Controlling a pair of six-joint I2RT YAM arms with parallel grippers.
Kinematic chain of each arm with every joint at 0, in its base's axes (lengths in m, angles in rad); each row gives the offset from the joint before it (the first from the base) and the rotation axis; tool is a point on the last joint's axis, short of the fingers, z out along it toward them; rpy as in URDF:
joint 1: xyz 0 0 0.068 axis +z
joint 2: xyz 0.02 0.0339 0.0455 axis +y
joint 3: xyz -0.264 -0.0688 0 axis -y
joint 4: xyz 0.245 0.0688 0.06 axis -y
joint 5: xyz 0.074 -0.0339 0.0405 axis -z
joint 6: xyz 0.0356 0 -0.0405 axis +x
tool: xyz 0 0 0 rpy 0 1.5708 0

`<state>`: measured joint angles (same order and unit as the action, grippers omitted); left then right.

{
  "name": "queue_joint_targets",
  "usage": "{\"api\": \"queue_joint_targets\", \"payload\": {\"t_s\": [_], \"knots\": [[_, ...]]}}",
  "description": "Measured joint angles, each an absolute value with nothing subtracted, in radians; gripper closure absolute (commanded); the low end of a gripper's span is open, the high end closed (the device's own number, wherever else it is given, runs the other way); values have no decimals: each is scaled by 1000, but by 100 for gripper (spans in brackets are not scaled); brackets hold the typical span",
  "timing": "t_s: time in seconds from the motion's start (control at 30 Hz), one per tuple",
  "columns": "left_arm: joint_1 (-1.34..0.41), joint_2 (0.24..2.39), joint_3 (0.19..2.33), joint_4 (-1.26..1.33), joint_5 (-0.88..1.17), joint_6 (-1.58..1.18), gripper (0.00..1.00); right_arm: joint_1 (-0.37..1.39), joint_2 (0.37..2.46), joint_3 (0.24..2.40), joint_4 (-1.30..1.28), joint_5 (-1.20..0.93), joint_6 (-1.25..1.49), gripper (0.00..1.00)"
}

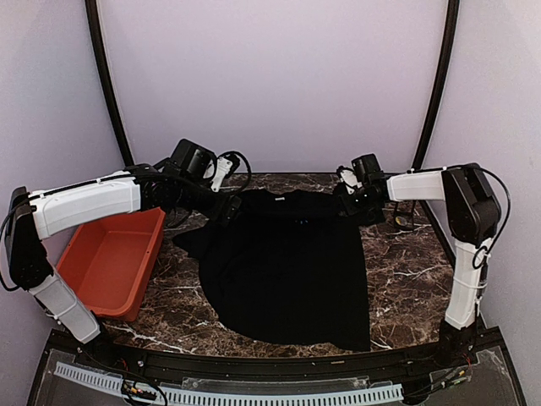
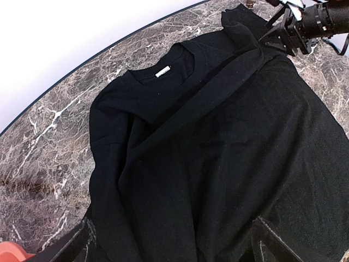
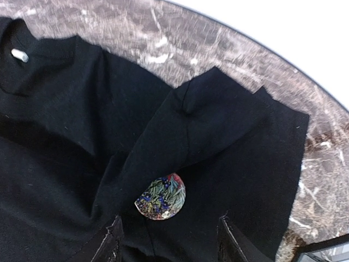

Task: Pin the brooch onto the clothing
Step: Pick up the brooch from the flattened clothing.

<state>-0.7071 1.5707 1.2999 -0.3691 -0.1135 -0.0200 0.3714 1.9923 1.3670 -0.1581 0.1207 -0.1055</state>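
At the left edge of the overhead view, an orange-red rectangular plastic bin (image 1: 110, 258) sits on the brown, white-veined marble tabletop (image 1: 406, 279), just beside one sleeve of the large plain black short-sleeved T-shirt (image 1: 287, 271). The shirt lies spread across the middle of the frame, collar toward the top. A small white neck label (image 2: 162, 72) shows inside the collar in the left wrist view, and a tiny blue speck (image 1: 300, 222) marks the chest. Near the right edge of the overhead view a small dark object (image 1: 401, 216) lies on the marble, too blurred to identify.

Low in the centre of the right wrist view, the round brooch with a blue, green and red floral face (image 3: 162, 196) lies on the shirt by the sleeve. Only part of its disc shows; a fold of black fabric (image 3: 218, 114) hides the rest.

The right gripper (image 3: 170, 232) hangs just below the brooch in that frame, jaws apart, one dark finger on each side. Neither finger touches the brooch and nothing is held. Whether the tips press the cloth I cannot tell.

The left gripper (image 2: 172, 237) hovers over the shirt below the collar, its fingers spread wide at the bottom corners of its frame, gripping nothing.
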Motion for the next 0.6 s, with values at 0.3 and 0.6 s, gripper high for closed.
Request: {"api": "queue_joint_targets", "payload": {"t_s": [0.3,0.6], "knots": [[-707,1571,1300,-369,-114,-20,1,371,2089,1450,-209,120,-122,43],[-707,1571,1300,-369,-114,-20,1,372,2163,1541,-247,126,-122,43]]}}
